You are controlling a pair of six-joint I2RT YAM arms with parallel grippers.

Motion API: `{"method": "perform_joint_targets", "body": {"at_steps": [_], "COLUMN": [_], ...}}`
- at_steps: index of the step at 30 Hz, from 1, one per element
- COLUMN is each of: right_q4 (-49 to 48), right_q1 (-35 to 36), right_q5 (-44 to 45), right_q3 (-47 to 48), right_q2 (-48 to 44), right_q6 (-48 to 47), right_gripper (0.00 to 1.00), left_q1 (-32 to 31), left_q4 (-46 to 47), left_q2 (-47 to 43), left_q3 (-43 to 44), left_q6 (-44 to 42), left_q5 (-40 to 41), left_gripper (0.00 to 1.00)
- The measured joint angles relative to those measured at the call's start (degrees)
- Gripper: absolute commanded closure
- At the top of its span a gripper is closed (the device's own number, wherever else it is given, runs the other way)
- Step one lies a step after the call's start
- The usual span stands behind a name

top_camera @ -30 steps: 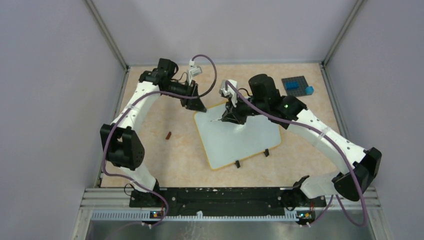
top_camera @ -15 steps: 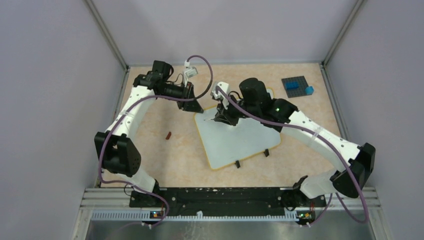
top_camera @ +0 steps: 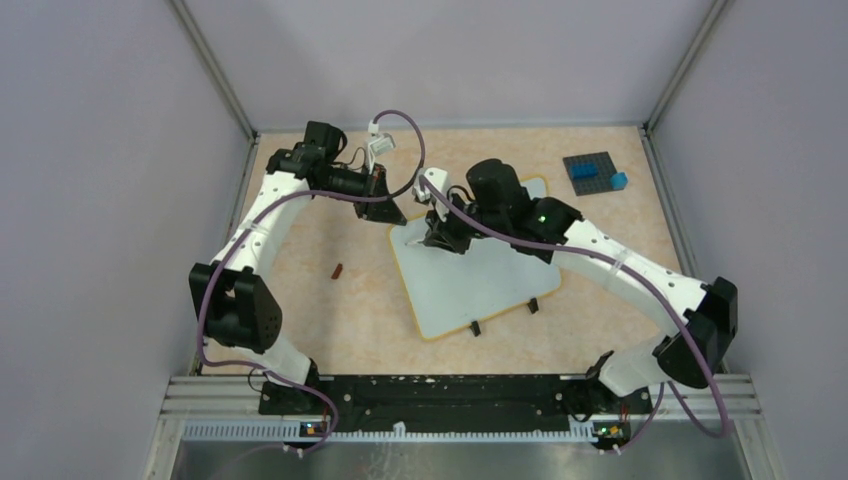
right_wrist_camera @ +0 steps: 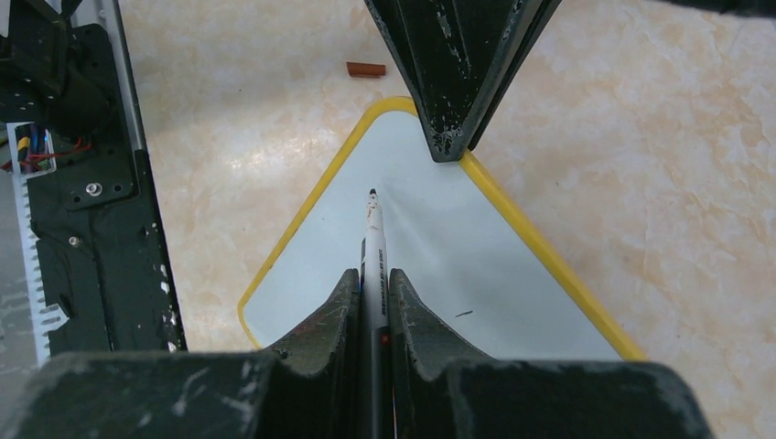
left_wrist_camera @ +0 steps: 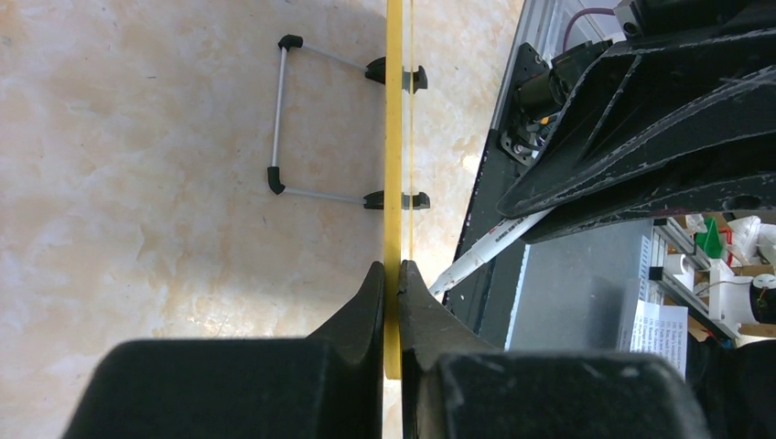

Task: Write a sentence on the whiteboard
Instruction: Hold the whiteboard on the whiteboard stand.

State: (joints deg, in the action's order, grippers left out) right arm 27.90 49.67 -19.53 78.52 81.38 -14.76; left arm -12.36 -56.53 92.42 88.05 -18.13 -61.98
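We see a pale beige table (top_camera: pixel 330 320) with a marbled pattern, closed in by smooth grey walls (top_camera: pixel 100 200). The flat white whiteboard with rounded corners and a thin yellow rim (top_camera: pixel 490 280) lies directly under the right claw (top_camera: pixel 438 240). The left claw (top_camera: pixel 392 212) is clamped on the rim at the board's corner. Only its wrist view shows the rim edge-on between the black fingers (left_wrist_camera: pixel 366 302), and a thin grey wire stand with black ends (left_wrist_camera: pixel 279 114) beside it. The right claw is closed on a slim white marker pen (right_wrist_camera: pixel 372 229), whose dark tip points toward the left claw. A small reddish-brown cap (top_camera: pixel 338 270) lies left of both claws.
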Motion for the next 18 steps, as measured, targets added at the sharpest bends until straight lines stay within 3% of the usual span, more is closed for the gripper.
{"method": "perform_joint_targets", "body": {"at_steps": [18], "right_q4": [-0.26], "right_q1": [0.07], "right_q5": [0.52], "right_q3": [3.39], "right_q2": [2.05], "right_q6": [0.46], "right_gripper": [1.0], "left_q1": [0.0], "left_q4": [0.04], "left_q2": [0.0], "left_q3": [0.0], "left_q6": [0.04], "left_q5": [0.04], "left_gripper": [1.0]}}
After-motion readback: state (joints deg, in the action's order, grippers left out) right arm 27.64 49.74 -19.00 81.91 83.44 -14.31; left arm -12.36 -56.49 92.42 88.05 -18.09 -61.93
